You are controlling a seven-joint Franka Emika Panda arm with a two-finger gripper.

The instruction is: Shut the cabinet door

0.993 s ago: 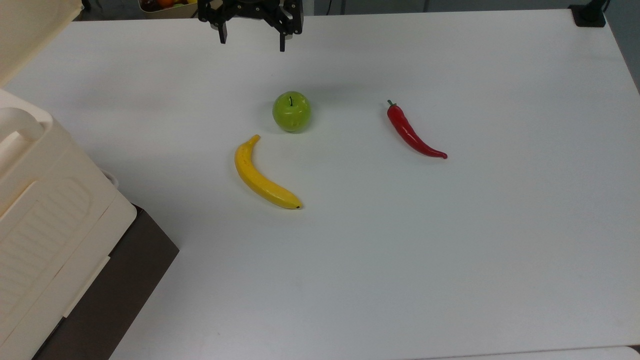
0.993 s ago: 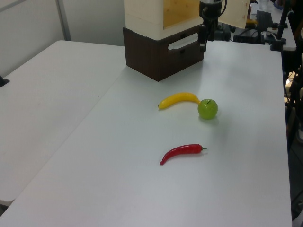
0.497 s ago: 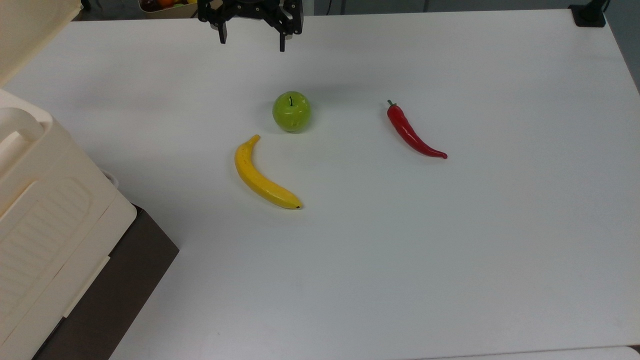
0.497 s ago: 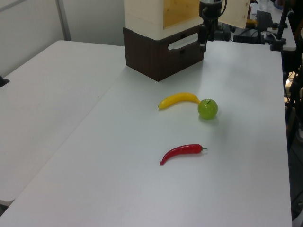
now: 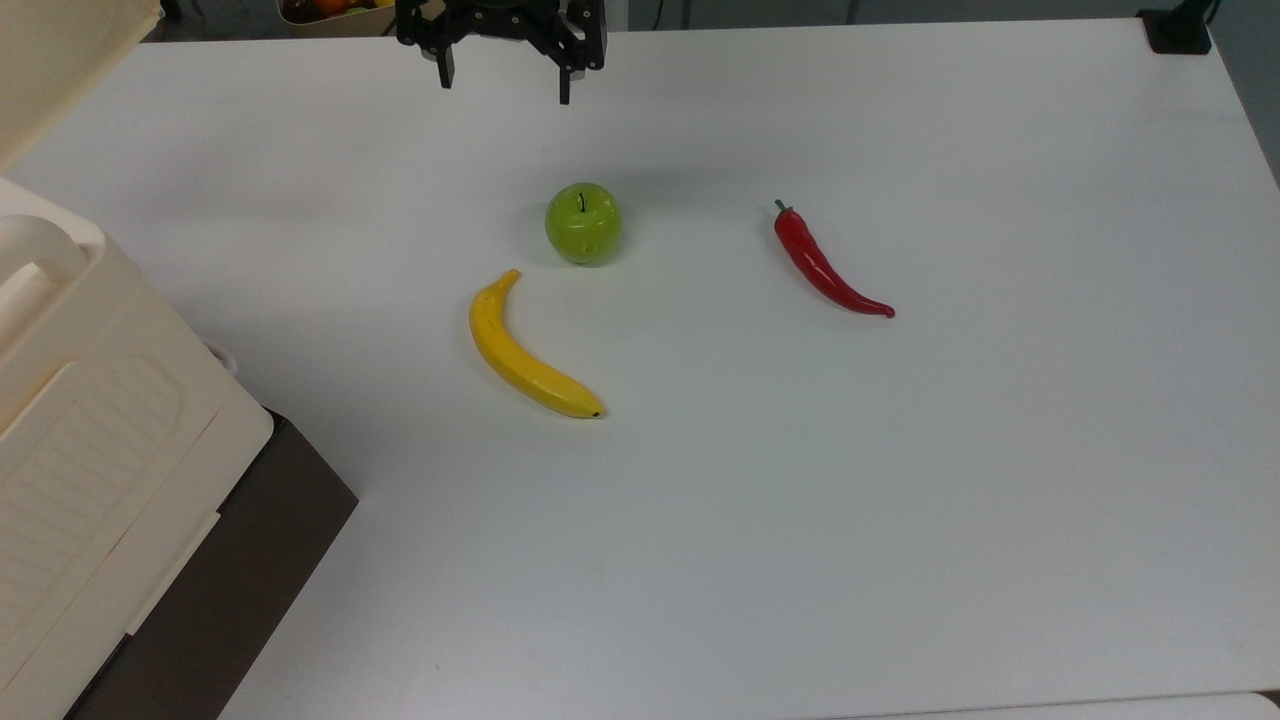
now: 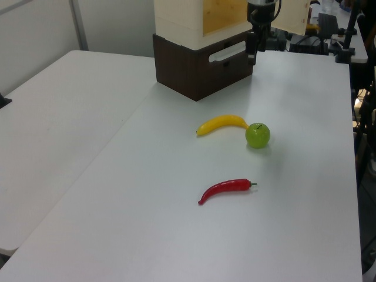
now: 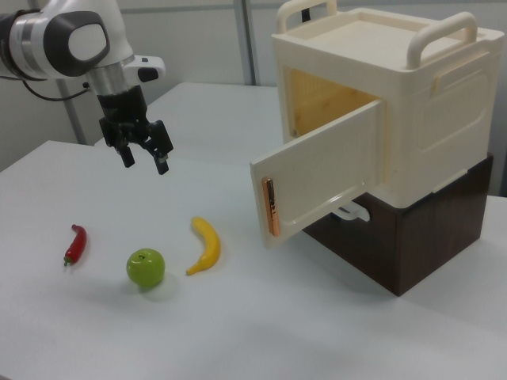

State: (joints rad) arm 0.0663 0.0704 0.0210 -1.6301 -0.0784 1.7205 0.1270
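The cabinet door hangs wide open off the cabinet at 3 o'clock in the right view; the empty tool, fingers apart, hovers at 10 o'clock over the tabletop, well apart from it, likely before approaching.

A white table carries everything. 3 loose items lie on it: a green apple, a yellow banana and a red chili pepper. In the top view, the apple sits just beside the banana's stem end, not touching it, and the pepper lies well apart toward the top view's right. A dark brown block also rests on the table, at the top view's lower left corner, and a cream cabinet is stacked on it. In the left view, a 2nd white table stands alongside, at the left view's left, edge to edge with the 1st.
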